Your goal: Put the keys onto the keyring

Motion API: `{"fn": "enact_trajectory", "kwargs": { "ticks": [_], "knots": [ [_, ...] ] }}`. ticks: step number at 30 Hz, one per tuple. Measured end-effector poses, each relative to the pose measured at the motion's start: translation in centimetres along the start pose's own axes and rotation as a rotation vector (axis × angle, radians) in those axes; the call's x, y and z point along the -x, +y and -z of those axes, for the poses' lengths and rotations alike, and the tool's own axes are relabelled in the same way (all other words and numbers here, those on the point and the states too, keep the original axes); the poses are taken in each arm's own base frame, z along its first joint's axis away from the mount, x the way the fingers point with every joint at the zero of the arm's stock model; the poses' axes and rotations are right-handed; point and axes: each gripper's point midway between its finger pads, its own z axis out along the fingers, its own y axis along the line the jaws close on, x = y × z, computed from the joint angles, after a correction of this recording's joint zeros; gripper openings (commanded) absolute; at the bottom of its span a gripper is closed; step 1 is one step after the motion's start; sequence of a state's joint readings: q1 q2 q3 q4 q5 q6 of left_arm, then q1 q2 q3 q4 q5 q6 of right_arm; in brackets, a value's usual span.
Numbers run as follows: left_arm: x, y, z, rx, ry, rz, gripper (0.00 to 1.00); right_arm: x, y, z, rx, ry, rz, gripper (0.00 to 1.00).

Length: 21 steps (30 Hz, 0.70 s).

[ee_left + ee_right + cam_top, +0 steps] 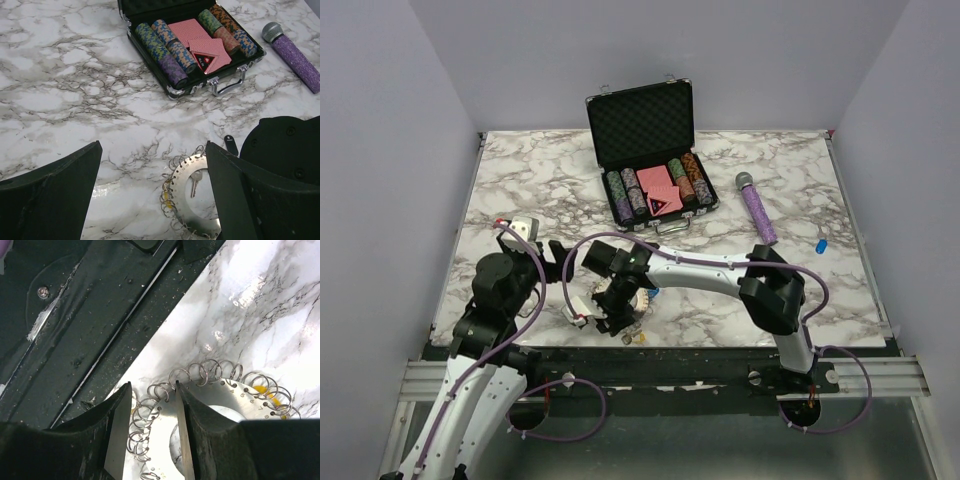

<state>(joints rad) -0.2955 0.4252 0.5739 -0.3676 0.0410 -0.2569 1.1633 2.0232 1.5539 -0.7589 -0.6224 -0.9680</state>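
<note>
The keyring [186, 197] is a flat silver ring fringed with small split rings, lying near the table's front edge [638, 301]. A silver key [195, 181] lies inside its hole, and a yellow key head [170, 202] shows under the rings at its left. A black key head [230, 144] lies just beyond it. A blue key [821, 244] lies far right. My right gripper [150, 435] is low over the ring with its jaws astride the band [160, 430], with gaps showing. My left gripper [150, 200] is open and empty, just left of the ring.
An open black chip case [650, 150] with chips and cards stands at the back centre. A purple microphone [757, 208] lies to its right. The black base rail [90, 330] runs right beside the ring at the table's front edge.
</note>
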Motion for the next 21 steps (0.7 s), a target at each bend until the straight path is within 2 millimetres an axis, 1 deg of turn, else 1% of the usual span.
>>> {"fn": "enact_trajectory", "kwargs": {
  "ticks": [8,12,17,18,21],
  "knots": [
    [0.6,0.9,0.5,0.049,-0.044,-0.002,0.93,-0.1,0.3,0.1,0.009,0.007,0.004,0.5],
    [0.8,1.2,0.8,0.064,-0.061,-0.002,0.94,-0.1,1.2,0.9,0.025,0.016,0.016,0.5],
    [0.8,1.3,0.9,0.073,-0.066,-0.003,0.97,0.6,1.8,2.1,0.021,0.005,0.04,0.5],
    [0.7,1.4,0.9,0.075,-0.067,-0.003,0.99,0.7,1.8,2.1,0.022,0.003,0.041,0.5],
    [0.7,1.5,0.9,0.079,-0.07,-0.004,0.99,0.7,1.9,2.1,0.027,0.0,0.039,0.5]
  ]
}}
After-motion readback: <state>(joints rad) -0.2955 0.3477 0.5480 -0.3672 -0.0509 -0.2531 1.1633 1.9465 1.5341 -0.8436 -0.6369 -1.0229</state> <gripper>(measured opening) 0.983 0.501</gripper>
